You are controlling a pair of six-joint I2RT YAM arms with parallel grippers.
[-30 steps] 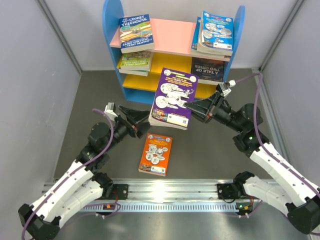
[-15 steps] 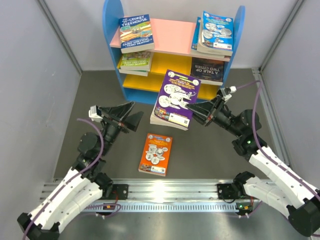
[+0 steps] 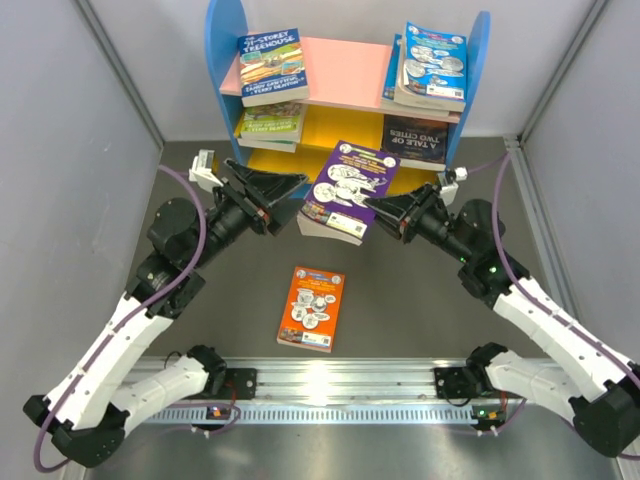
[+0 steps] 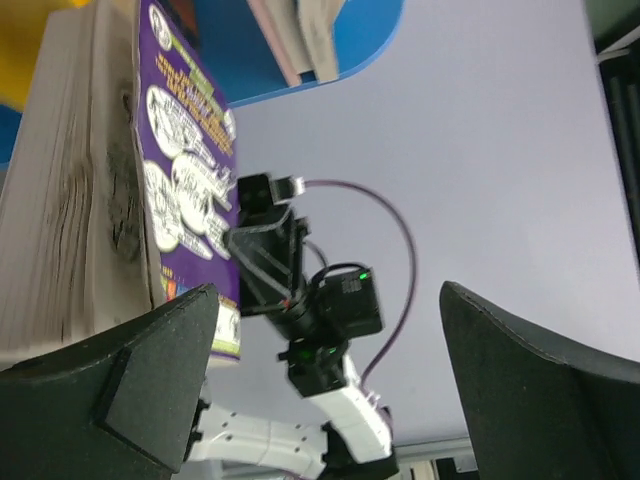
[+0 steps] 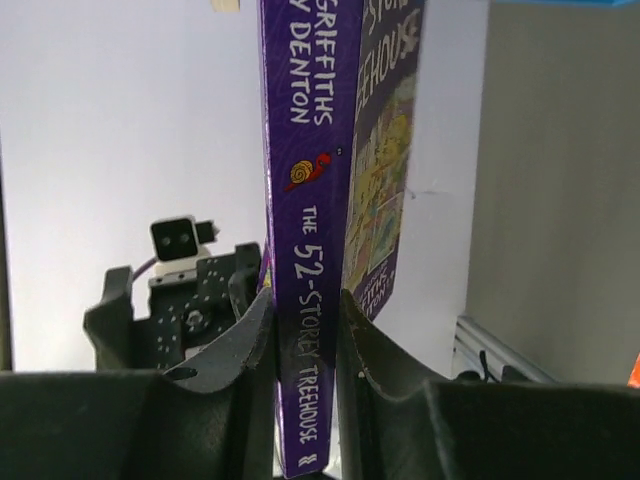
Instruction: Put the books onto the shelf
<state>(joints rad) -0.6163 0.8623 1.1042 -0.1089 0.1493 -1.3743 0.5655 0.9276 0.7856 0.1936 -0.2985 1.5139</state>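
The purple book [image 3: 350,185] hangs in the air just in front of the shelf [image 3: 222,60], above the grey worktop [image 3: 420,300]. The right tool [image 3: 374,212] pinches it, narrow jaws clamped on the spine near the book's near right corner. In the right wrist view the spine [image 5: 305,250] stands between the two pads, its lettering running along its length. The book's long axis runs from near to far, leaning a little right at the far end. Its cover faces up and is tilted, the title end points toward the shelf, and the page edges [image 4: 75,200] face left.

The left tool [image 3: 296,192] sits at that left edge with its jaws spread wide and nothing in them. Whether a finger [image 4: 150,375] touches the pages I cannot tell.

An orange book [image 3: 312,307] lies flat on the worktop, nearer than the purple one, with its long axis also near to far.

On the shelf, a blue book [image 3: 272,65] lies on the left of the pink top board. A stack topped by a light blue book [image 3: 433,60] lies on its right. On the board below, a green-yellow book [image 3: 270,122] lies left and the dark "A Tale of Two Cities" [image 3: 415,138] right.
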